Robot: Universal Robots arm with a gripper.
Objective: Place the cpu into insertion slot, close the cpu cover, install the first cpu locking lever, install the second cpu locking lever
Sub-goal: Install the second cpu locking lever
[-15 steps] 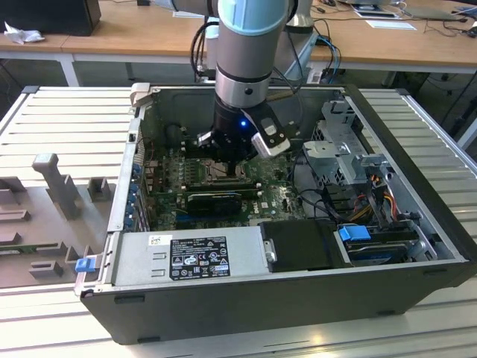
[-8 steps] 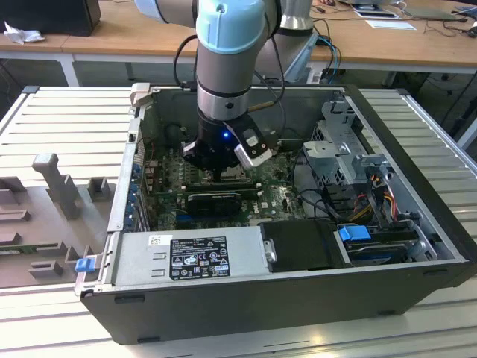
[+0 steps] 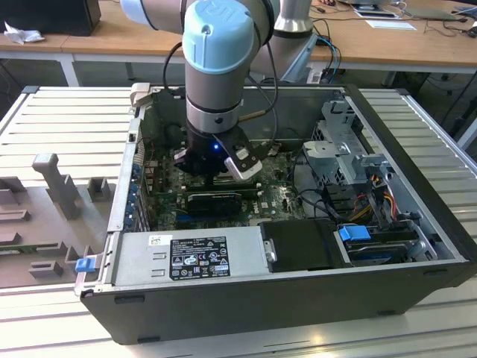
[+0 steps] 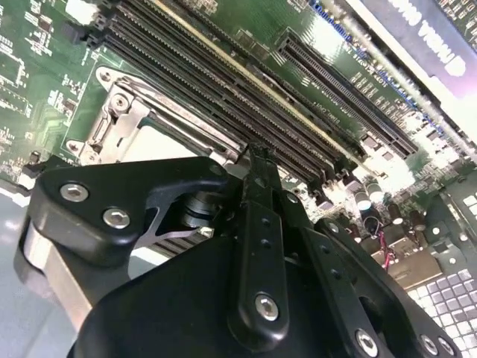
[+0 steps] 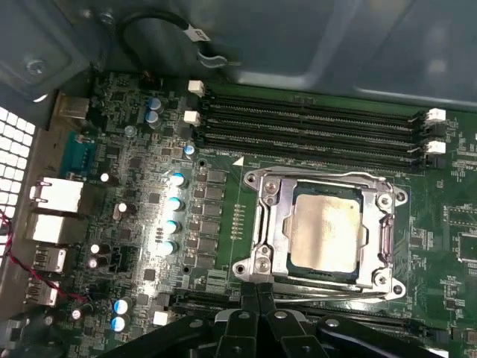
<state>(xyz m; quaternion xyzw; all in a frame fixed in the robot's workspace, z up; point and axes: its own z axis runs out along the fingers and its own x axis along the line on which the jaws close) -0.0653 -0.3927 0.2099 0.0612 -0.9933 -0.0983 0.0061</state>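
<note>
In the first wrist view the cpu (image 5: 326, 233) lies flat in the insertion slot (image 5: 395, 287), its pale metal face showing through the window of the cpu cover (image 5: 272, 216), which lies down over it. Thin metal lever rods run along two opposite sides of the socket (image 5: 320, 175) (image 5: 335, 293). My gripper (image 5: 258, 287) is shut with its fingertips just at the socket's corner; nothing shows between them. In the second wrist view the gripper (image 4: 257, 160) points down beside the socket (image 4: 130, 123). The exterior view has the gripper (image 3: 212, 175) low inside the open computer case.
Long black memory slots (image 5: 313, 123) run beside the socket. A row of capacitors (image 5: 175, 201) stands on its other side. In the case are an expansion card (image 3: 215, 200), a power supply (image 3: 186, 257) and a drive cage with cables (image 3: 346, 149). Case walls (image 3: 119, 194) ring the board.
</note>
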